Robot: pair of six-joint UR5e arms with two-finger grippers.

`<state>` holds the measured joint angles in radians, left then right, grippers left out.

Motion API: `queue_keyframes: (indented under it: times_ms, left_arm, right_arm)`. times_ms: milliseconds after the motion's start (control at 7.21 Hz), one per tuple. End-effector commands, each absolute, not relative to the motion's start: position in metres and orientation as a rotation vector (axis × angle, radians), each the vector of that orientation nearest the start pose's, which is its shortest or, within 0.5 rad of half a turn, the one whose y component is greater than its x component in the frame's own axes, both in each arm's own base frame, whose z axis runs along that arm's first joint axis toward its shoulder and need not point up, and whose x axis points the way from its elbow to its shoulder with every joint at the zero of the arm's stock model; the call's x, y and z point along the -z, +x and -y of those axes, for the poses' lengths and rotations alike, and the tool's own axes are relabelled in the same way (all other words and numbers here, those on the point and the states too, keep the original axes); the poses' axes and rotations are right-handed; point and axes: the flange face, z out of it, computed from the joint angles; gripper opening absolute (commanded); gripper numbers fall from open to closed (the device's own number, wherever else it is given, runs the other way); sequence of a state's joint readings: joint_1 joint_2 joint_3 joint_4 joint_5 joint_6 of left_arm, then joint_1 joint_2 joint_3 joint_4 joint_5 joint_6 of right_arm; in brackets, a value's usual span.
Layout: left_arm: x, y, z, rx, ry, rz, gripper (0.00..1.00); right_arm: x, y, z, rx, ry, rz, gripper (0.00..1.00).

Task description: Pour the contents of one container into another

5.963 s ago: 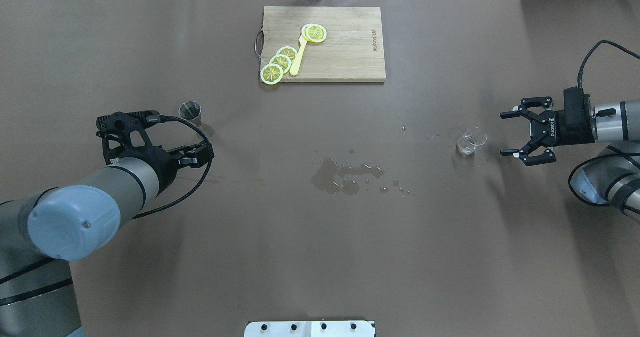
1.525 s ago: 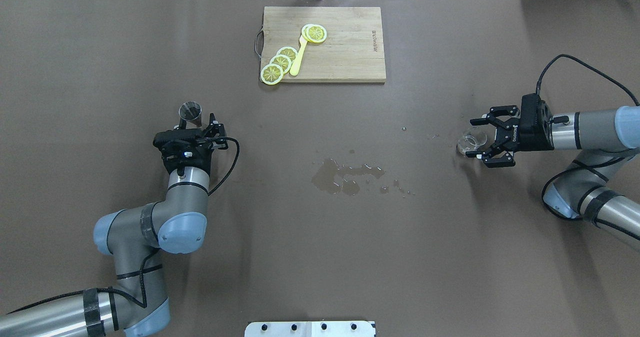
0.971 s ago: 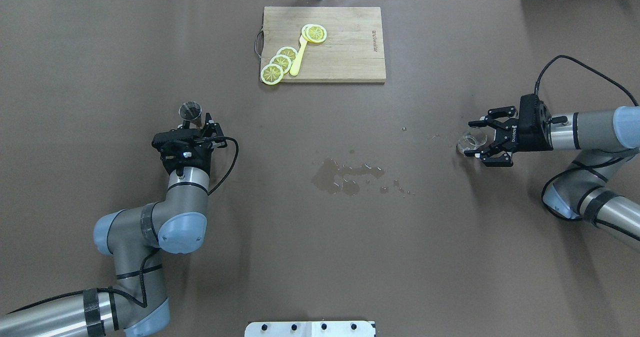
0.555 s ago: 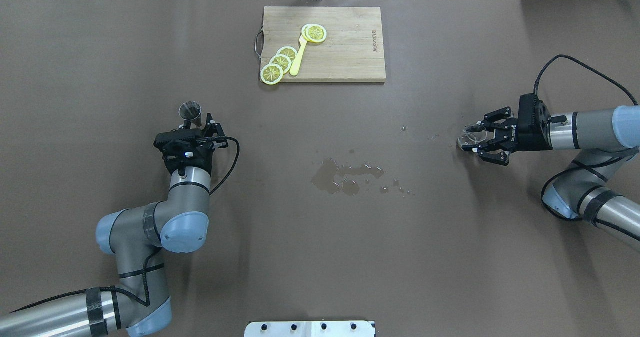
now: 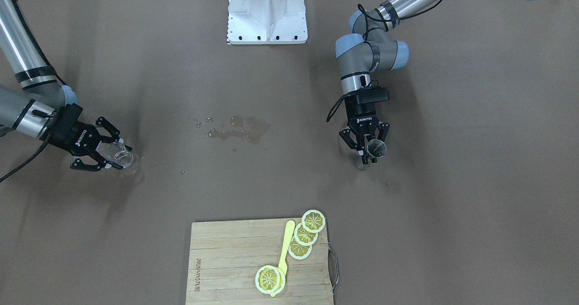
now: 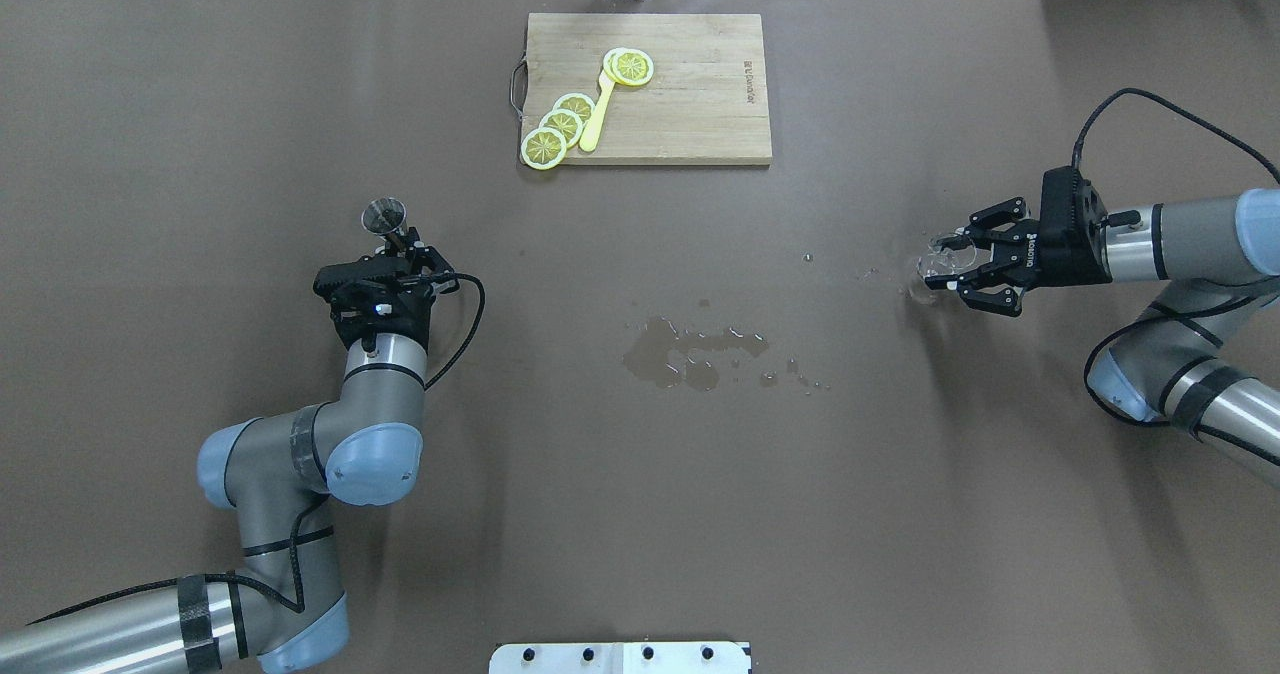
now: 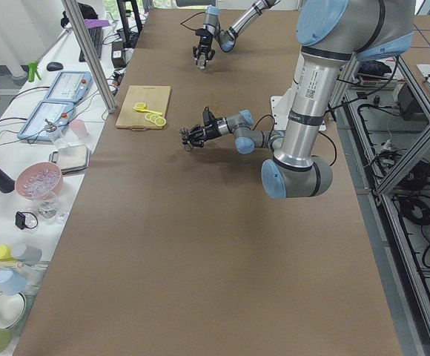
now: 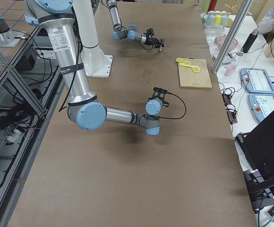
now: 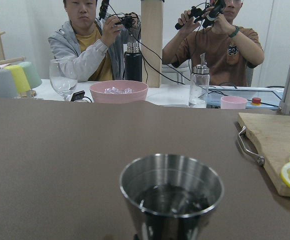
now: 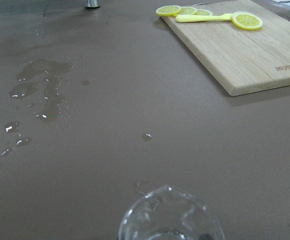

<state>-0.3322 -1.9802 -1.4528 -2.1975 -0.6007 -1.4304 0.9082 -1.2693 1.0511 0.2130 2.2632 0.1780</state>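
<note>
Both gripped: steel cup [image 9: 171, 195], clear glass [image 5: 121, 154].

A board [image 6: 690, 104] by the table's [image 6: 640, 514] far edge carries lemon slices [image 6: 545, 147] and a yellow utensil [image 6: 595, 119], and a puddle [image 6: 675, 354] wets the table's middle.

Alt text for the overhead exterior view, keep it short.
The left gripper grips a metal cup and the right gripper a clear glass, far apart over a brown table. A wet spill lies between them; a cutting board with lemon slices sits beyond.
</note>
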Motion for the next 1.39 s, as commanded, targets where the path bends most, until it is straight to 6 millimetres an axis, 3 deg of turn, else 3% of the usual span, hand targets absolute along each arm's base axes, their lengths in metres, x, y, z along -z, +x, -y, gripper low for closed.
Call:
queue_keyframes:
  times_ms: [0,139,416,555,832,1248]
  left_arm:
    - [-0.375,0.527,0.421,0.535,1.121,-0.586,0.00]
    - [-0.364,0.516,0.423,0.540,1.149,-0.630,0.00]
    - [-0.360,0.503,0.436,0.541,1.171,-0.618,0.00]
    - [-0.357,0.498,0.442,0.506,1.168,-0.641,0.00]
    - [-0.334,0.473,0.451,0.256,1.284,-0.698,0.00]
    - [-0.298,0.471,0.464,0.162,1.313,-0.786,0.00]
  right_arm:
    - [-0.513,-0.271,0.527,0.941,1.193,1.115,0.00]
    - [-0.494,-0.268,0.529,0.942,1.202,1.119,0.00]
    - [-0.452,-0.264,0.535,0.960,1.256,1.137,0.00]
    - [-0.442,-0.262,0.533,0.969,1.253,1.144,0.00]
    - [-0.406,-0.246,0.539,0.970,1.180,1.146,0.00]
    - [-0.401,-0.232,0.544,0.944,1.152,1.120,0.00]
